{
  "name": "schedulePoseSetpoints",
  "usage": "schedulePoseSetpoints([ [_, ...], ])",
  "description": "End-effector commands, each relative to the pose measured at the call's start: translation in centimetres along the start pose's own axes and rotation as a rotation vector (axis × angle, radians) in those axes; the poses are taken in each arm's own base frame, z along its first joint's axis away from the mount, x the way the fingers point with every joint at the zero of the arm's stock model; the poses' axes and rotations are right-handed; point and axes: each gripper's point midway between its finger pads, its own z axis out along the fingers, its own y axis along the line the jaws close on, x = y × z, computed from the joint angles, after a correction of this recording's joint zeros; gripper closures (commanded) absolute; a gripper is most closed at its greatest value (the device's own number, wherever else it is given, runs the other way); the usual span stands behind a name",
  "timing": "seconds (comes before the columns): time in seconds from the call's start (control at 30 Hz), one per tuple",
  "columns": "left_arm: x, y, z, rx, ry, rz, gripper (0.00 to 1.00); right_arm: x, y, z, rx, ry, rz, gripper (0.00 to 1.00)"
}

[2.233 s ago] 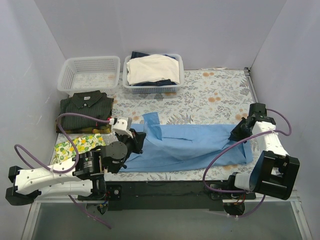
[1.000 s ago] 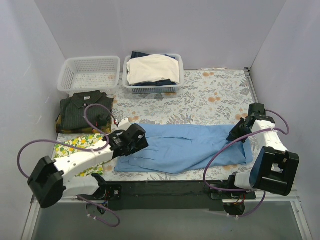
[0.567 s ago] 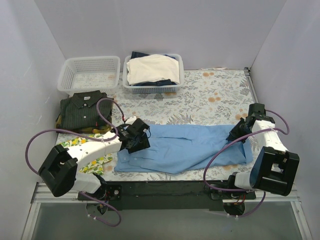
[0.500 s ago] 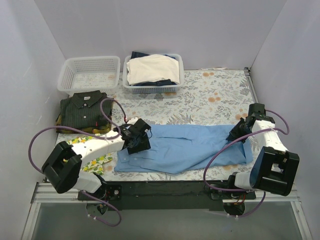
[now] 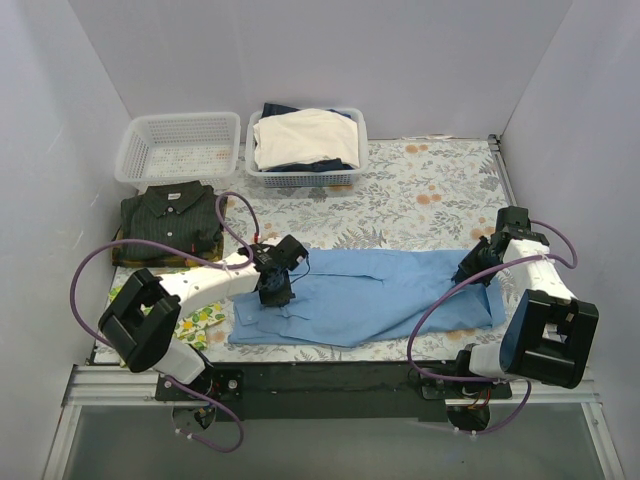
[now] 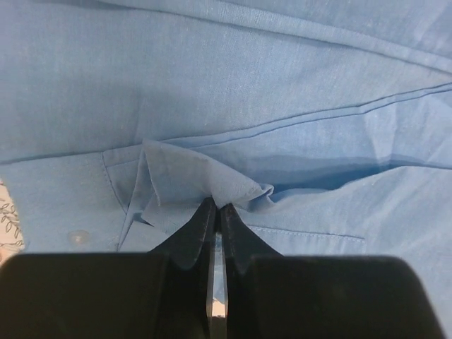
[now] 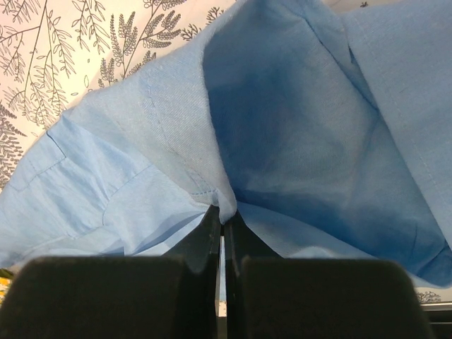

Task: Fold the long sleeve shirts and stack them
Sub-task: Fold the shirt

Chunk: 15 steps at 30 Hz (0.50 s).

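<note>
Left gripper (image 6: pixel 215 209), right gripper (image 7: pixel 223 213) pinching blue shirt (image 5: pixel 380 295); basket (image 5: pixel 300 178) holds cream garments (image 5: pixel 305 135).

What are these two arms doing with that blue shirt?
They are folding it. The light blue shirt lies stretched across the table. The left gripper pinches a fold near its left end, the right gripper pinches its right end. A dark shirt lies folded at the far left.
</note>
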Motion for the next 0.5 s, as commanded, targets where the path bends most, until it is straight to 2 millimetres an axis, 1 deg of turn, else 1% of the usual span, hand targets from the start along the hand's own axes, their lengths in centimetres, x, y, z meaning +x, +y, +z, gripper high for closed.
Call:
schedulePoseSetpoints([
  [0.0, -2.7, -0.2, -3.4, 0.010, -0.089, -0.033, 1.00, -0.8, 0.6, -0.2, -0.023, -0.019, -0.007, 0.99],
  [0.03, -3.1, -0.3, -4.2, 0.025, -0.109, -0.041, 1.00, -0.8, 0.6, -0.2, -0.024, -0.018, -0.008, 0.99],
  [0.1, -3.7, 0.1, -5.2, 0.014, -0.139, -0.060, 1.00, -0.9, 0.7, -0.3, -0.027, -0.024, -0.007, 0.99],
  [0.13, -4.4, 0.0, -5.9, 0.023, -0.163, -0.067, 1.00, -0.9, 0.8, -0.3, -0.029, -0.024, -0.008, 0.99],
  [0.2, -5.5, 0.4, -7.1, 0.019, -0.224, -0.084, 1.00, -0.9, 0.9, -0.4, -0.033, -0.025, -0.015, 0.99],
  [0.23, -6.3, 0.2, -7.8, 0.025, -0.251, -0.091, 1.00, -1.1, 0.9, -0.4, -0.035, -0.029, -0.016, 0.98],
  [0.27, -6.7, 0.5, -8.2, 0.014, -0.269, -0.093, 1.00, -1.2, 1.0, -0.5, -0.038, -0.031, -0.021, 0.96],
  [0.3, -7.1, 0.4, -8.5, 0.014, -0.285, -0.093, 1.00, -1.2, 1.1, -0.6, -0.042, -0.034, -0.028, 0.91],
  [0.33, -7.8, 0.6, -8.8, 0.000, -0.316, -0.092, 1.00, -1.3, 1.2, -0.7, -0.045, -0.037, -0.034, 0.88],
  [0.37, -8.6, 0.2, -9.3, 0.007, -0.341, -0.097, 1.00, -1.5, 1.3, -0.8, -0.047, -0.043, -0.037, 0.82],
  [0.43, -9.7, 0.1, -9.6, -0.007, -0.383, -0.081, 1.00, -1.5, 1.3, -0.8, -0.047, -0.043, -0.040, 0.77],
  [0.47, -10.5, -0.2, -10.2, -0.009, -0.407, -0.092, 1.00, -1.6, 1.4, -0.9, -0.052, -0.044, -0.044, 0.72],
])
